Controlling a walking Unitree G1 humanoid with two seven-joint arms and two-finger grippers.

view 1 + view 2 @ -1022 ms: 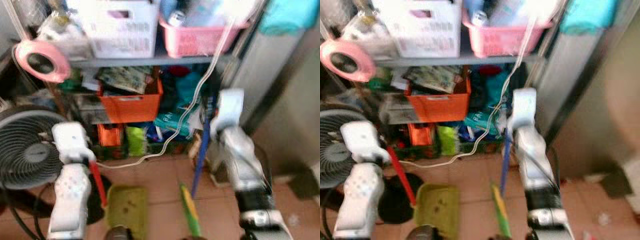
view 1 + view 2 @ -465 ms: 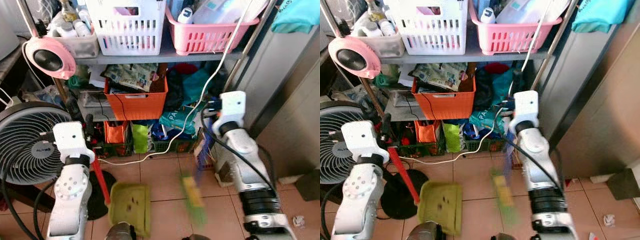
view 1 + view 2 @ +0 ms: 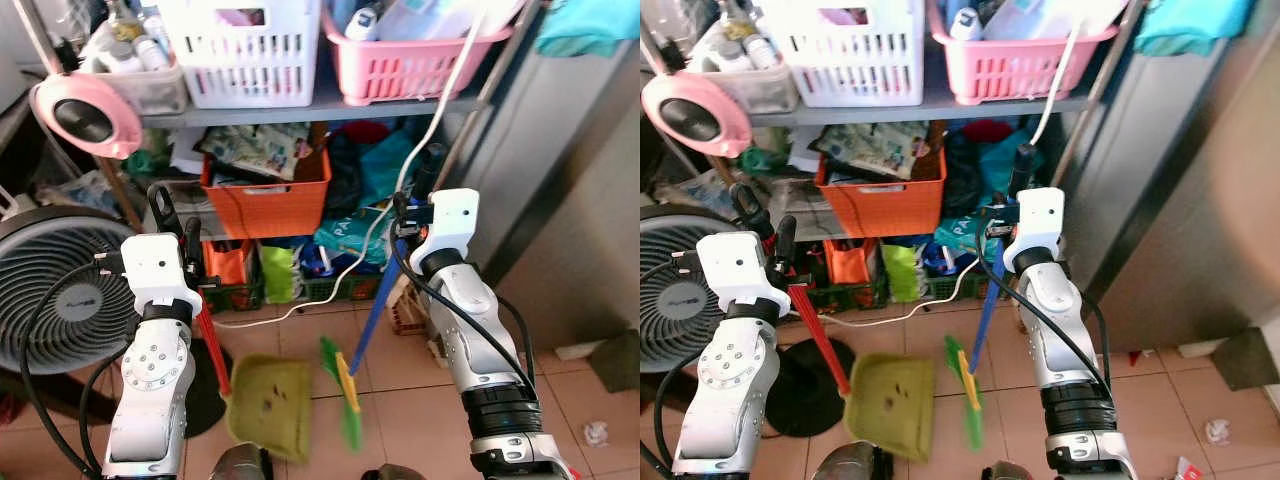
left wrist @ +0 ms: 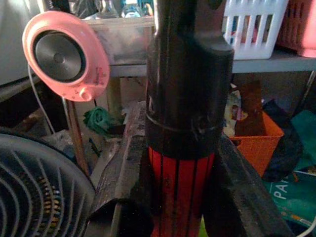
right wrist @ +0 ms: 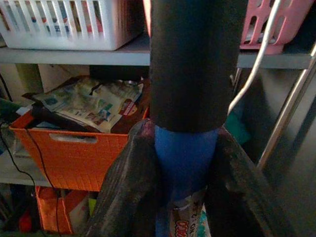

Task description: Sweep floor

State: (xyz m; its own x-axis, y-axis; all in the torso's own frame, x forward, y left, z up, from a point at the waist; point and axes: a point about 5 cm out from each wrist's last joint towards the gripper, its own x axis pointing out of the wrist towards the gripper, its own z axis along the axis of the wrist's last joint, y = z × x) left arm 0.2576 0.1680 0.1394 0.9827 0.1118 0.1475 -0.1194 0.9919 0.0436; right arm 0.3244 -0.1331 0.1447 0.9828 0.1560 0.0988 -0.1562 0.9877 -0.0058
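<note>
Green dustpan (image 3: 270, 405) hangs below the left gripper (image 4: 180, 197), clamped on its red handle; right gripper (image 5: 182, 187) squeezes the blue broom (image 3: 345, 385) pole.

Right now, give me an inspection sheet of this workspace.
Surface: tiled floor, with small scraps of litter at the right.
Job's things: green dustpan on a red handle, low over the tiles; broom with green bristles on a blue pole, beside the dustpan.
Clutter: shelf with a white basket, a pink basket and an orange bin; bags below.
Grippers: left claw shut on the red handle; right claw shut on the blue pole.
Cables: white cable hanging from the shelf to the floor.
Surroundings: grey fan, pink hot plate, metal cabinet to the right.
</note>
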